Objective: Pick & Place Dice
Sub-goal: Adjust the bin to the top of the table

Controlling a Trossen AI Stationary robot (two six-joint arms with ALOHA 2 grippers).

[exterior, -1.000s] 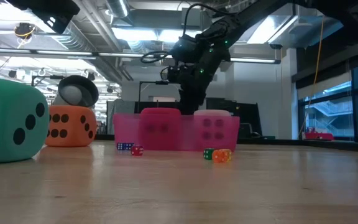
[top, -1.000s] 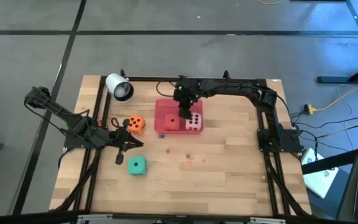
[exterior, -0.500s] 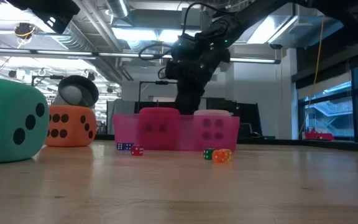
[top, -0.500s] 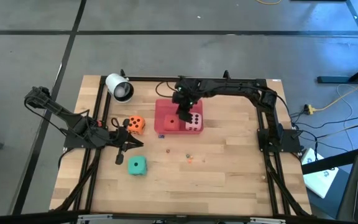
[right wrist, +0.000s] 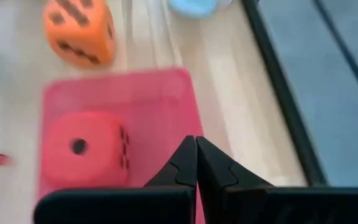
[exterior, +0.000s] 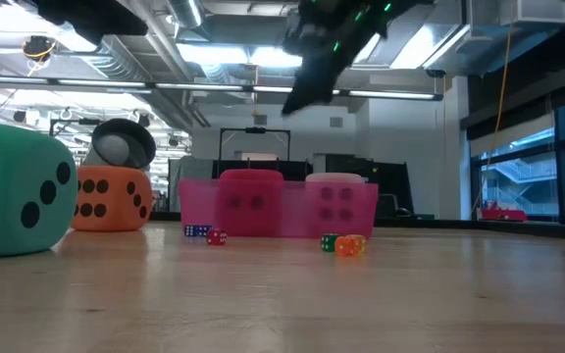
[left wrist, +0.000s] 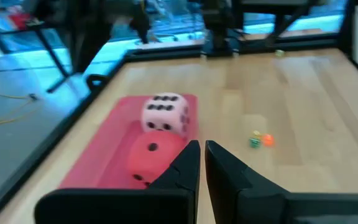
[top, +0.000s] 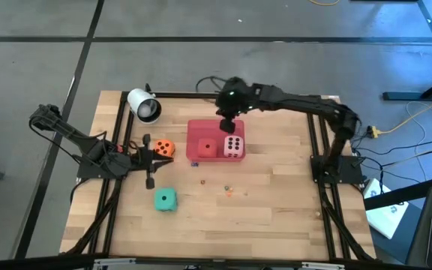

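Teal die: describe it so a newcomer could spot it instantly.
Start at the flat pink rectangular tray mid-table on the wooden table. The teal-green soft cube with dark pips sits alone on bare wood toward the table's front-left, apart from the orange soft cube, the only large green die.

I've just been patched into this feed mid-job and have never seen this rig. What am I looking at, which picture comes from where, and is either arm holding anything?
Two dark robot arms work at a wooden table. One picture looks straight down from above, one looks level across the tabletop, and one comes from a camera on each wrist.

In the overhead view, a pink tray holds the red die and the pale pink die. The orange die and the teal die sit on the bare wood left of it, with tiny coloured beads scattered below the tray and a white cup lying near the far left corner.

The right gripper hangs above the tray's far edge, shut and empty. The left gripper waits between the orange and teal dice, also shut and empty.
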